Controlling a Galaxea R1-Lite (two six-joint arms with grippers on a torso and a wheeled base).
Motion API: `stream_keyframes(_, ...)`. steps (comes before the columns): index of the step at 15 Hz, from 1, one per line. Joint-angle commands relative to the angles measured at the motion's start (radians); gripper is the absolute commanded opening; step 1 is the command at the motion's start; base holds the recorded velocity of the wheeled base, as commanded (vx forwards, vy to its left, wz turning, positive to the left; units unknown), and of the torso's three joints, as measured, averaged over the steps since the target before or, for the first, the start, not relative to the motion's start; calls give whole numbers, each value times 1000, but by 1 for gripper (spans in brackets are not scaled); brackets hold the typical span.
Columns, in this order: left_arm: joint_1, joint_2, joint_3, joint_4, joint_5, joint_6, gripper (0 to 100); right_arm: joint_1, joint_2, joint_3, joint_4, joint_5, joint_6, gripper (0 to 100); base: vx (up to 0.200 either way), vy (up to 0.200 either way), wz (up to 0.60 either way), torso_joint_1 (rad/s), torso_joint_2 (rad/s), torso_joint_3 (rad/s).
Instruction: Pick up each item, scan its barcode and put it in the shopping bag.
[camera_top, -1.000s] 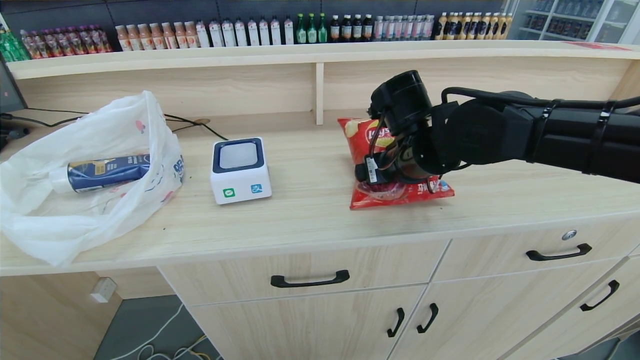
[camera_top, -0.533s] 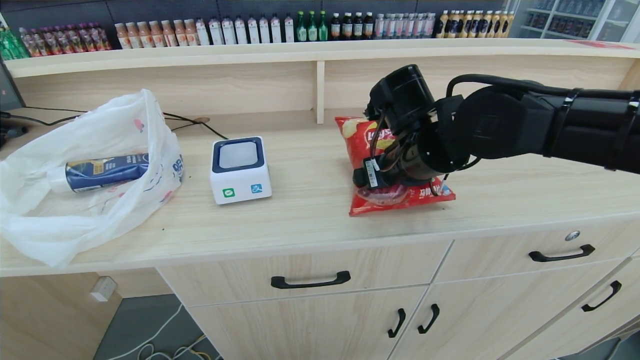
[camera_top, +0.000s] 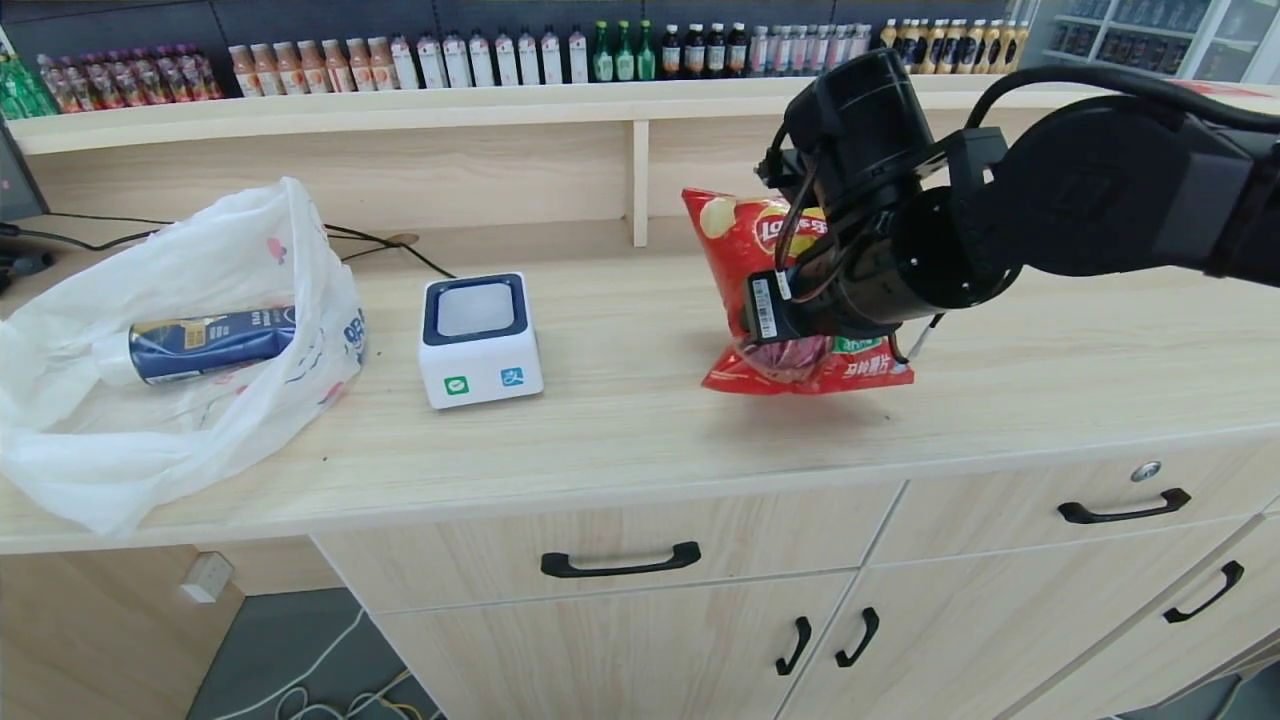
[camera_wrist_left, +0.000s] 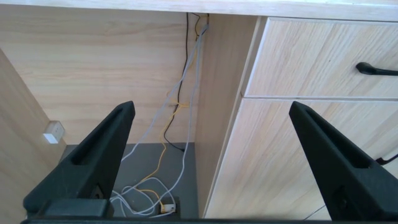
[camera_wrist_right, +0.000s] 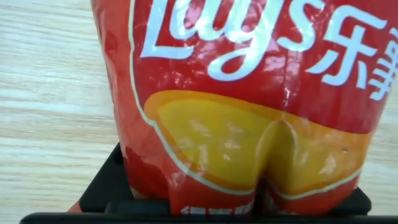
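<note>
Shopping bag (camera_top: 250, 240): white plastic, slumped open at the left edge of the counter (camera_top: 620, 420), with a blue bottle (camera_top: 215, 343) lying on its side inside. Scanner (camera_top: 480, 338): white cube with a dark-rimmed top, just right of the bag, not touching. Chips bag (camera_top: 735, 235): glossy red with a yellow chip graphic, hanging tilted above the counter right of centre, shadow beneath it. Right gripper (camera_top: 790, 352) is pinching its lower half.

Right wrist view: black fingers (camera_wrist_right: 102, 190) on both sides of the pack, foil creased inward between them, wood grain behind.

Left wrist view: left gripper (camera_wrist_left: 211, 162) is spread wide below counter level, facing the cabinet front (camera_wrist_left: 298, 149), drawer handle (camera_wrist_left: 376, 68) and loose cables (camera_wrist_left: 168, 155).
</note>
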Motion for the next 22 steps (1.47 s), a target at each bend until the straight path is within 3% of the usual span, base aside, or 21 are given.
stream_keyframes(1,0,0,0,0,0,0,100,11,-24,0,-3,-1,1,0,0,0,0,0,0,0)
stream_keyframes(7,0,0,0,0,0,0,100,62,-51,0,-3,-66,69,0,0,0,0,0,0,0)
stream_keyframes(12,0,0,0,0,0,0,100,116,-297,0,-69,-78,92,0,0,0,0,0,0,0)
stream_keyframes(14,0,0,0,0,0,0,100,125,-403,202,-210,-78,85,0,0,0,0,0,0,0)
stream_keyframes(16,0,0,0,0,0,0,100,151,-548,546,-468,-78,7,0,0,0,0,0,0,0)
stream_keyframes(18,0,0,0,0,0,0,100,151,-633,779,-676,-75,-71,0,0,0,0,0,0,0)
stream_keyframes(22,0,0,0,0,0,0,100,200,-696,1013,-903,-73,-93,0,0,0,0,0,0,0)
